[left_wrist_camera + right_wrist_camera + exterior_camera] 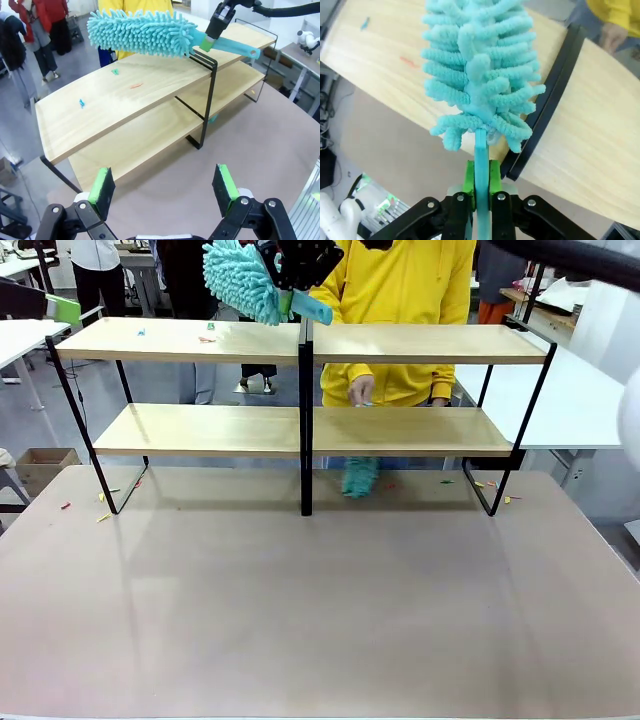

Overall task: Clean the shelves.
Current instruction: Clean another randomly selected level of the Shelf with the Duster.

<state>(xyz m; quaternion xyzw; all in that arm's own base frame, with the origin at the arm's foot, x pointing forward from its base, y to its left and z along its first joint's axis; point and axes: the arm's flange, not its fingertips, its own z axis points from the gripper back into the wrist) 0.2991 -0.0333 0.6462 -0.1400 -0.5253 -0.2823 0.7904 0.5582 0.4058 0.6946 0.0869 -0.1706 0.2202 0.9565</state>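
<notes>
The shelves [300, 345] stand across the table's far half, two light-wood boards on a black frame with a centre post [306, 440]. My right gripper [300, 265] hangs above the top board by the post, shut on the handle of a teal fluffy duster [240, 280]. Its head points left over the left half of the top board. The right wrist view looks down the duster [480, 75] from my right gripper [481, 175]. My left gripper [164, 185] is open and holds nothing, off the shelves' [125, 95] left end, with the duster [142, 32] beyond.
Small coloured scraps lie on the top board's left half [207, 338] [82, 103] and on the table by the frame's feet [100, 495] [490, 483]. A person in yellow stands behind the shelves, a hand [360, 390] near the lower board. A second teal duster [360, 477] shows below that board.
</notes>
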